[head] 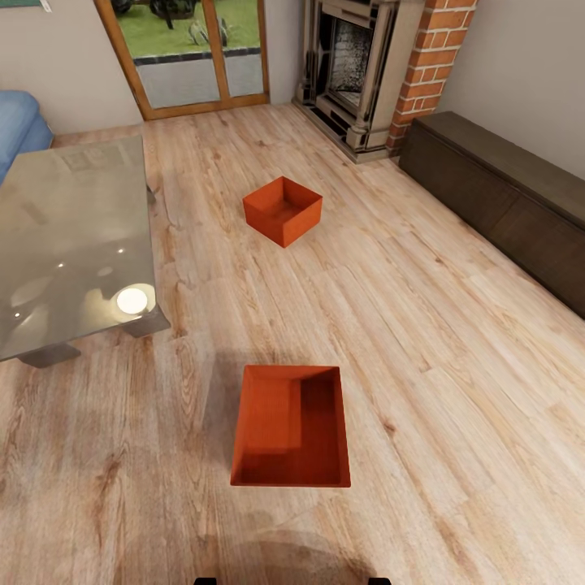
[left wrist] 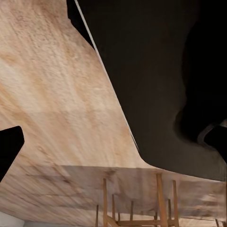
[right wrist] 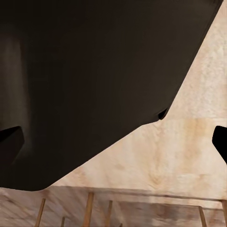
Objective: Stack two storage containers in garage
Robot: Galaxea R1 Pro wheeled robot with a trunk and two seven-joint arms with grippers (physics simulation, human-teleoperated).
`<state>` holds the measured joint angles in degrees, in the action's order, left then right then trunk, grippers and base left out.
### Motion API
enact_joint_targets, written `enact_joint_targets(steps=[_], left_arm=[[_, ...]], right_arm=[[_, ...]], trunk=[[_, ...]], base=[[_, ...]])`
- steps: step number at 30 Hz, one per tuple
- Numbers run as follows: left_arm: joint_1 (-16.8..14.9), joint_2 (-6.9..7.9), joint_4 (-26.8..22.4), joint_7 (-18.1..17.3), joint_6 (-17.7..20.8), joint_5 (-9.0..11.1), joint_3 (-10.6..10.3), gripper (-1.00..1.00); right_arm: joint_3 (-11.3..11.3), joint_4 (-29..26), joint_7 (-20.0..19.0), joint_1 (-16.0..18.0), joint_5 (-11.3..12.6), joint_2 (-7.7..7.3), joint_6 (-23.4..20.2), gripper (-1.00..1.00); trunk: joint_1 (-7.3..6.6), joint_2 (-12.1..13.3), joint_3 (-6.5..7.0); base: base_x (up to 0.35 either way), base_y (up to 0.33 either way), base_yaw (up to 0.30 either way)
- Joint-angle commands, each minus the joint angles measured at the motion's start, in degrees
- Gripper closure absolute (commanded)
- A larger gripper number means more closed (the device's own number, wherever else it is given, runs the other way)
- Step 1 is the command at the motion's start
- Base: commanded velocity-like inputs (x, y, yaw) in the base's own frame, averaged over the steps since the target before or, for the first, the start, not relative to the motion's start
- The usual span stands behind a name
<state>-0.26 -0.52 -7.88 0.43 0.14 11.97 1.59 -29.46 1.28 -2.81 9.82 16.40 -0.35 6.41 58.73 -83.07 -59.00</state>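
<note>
Even, bright light; a lamp glare spot [head: 132, 300] shines on the glass surface [head: 73, 236]; soft shadow darkens the near container [head: 291, 426]; wrist views look blurred.

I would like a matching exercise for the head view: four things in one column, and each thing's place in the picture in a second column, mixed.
Things:
1. near bin
2. far bin
3. glass table
4. fireplace

Places:
A. at the left edge, beside the blue sofa
B. at the top, next to the brick column
C. low in the middle, on the wood floor
D. farther off on the floor, turned cornerwise

Pairs: 1-C, 2-D, 3-A, 4-B
</note>
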Motion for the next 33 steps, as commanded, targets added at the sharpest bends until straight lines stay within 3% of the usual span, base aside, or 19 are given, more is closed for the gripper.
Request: enact_joint_targets(steps=[1,6,10,15,20,21,25,26,28,31,32,33], left_arm=[[0.0,-0.19,-0.5,0.1,-0.7,0.3,0.1,-1.00],[0.0,-0.13,-7.0,0.1,-1.5,0.2,0.1,-1.00],[0.0,0.69,-14.8,0.2,-1.4,0.1,0.1,-1.00],[0.0,2.06,-23.4,0.1,-0.3,0.1,0.1,-1.00],[-0.1,3.84,-32.3,0.2,6.2,0.1,0.1,-1.00],[-0.2,4.89,-35.8,0.2,10.0,0.1,0.1,-1.00],[-0.3,6.23,-41.1,0.2,15.8,0.1,0.2,-1.00],[-0.8,6.60,-43.8,0.5,18.8,0.1,0.2,-1.00],[-3.7,6.71,-47.1,3.2,23.6,0.1,0.2,-1.00],[-8.5,6.47,-47.0,6.2,26.2,0.4,0.2,-1.00],[-14.1,5.22,-43.2,7.2,26.5,0.5,0.2,-1.00],[-16.1,4.30,-40.8,7.3,26.3,0.5,0.2,-1.00]], right_arm=[[-0.4,-0.6,-0.3,0.1,0.6,0.03,0.1,-1.00],[-0.4,-8.2,-0.1,0.1,0.6,0.31,-1.7,-1.00],[-0.3,-17.1,2.9,-0.1,0.6,0.42,-4.9,-1.00],[1.1,-20.3,7.0,1.0,0.7,0.50,-7.9,-1.00],[3.6,-21.9,8.9,4.2,0.7,0.52,-9.2,-1.00],[4.3,-22.2,9.3,5.9,0.7,0.46,-9.9,-1.00],[5.7,-22.5,9.6,9.0,0.7,0.34,-12.5,-1.00],[6.8,-22.6,9.7,10.8,0.7,0.23,-14.4,-1.00],[8.7,-22.6,9.8,14.7,0.6,0.10,-17.6,-1.00],[9.3,-22.6,10.8,18.6,0.6,0.25,-19.5,-1.00],[9.5,-22.5,12.2,21.4,0.6,0.52,-18.0,-1.00],[9.5,-22.2,12.4,22.1,0.7,0.69,-16.4,-1.00]], trunk=[[0.00,0.0,-0.02],[0.00,0.0,-0.02],[0.00,0.0,-0.02],[0.00,0.0,-0.02],[0.00,0.0,-0.02],[0.00,0.0,-0.02],[0.00,0.0,-0.02],[0.00,0.0,-0.02],[0.00,0.0,-0.02],[0.00,0.0,-0.02],[0.00,0.0,-0.02],[0.00,0.0,-0.02]], base=[[0.000,0.000,0.000],[0.000,0.000,0.000],[0.000,0.000,0.000],[0.000,0.000,0.000],[0.000,0.000,0.000],[0.000,0.000,0.000],[0.000,0.000,0.000],[0.000,0.000,0.000],[0.000,0.000,0.000],[0.000,0.000,0.000],[0.000,0.000,0.000],[0.000,0.000,0.000]])
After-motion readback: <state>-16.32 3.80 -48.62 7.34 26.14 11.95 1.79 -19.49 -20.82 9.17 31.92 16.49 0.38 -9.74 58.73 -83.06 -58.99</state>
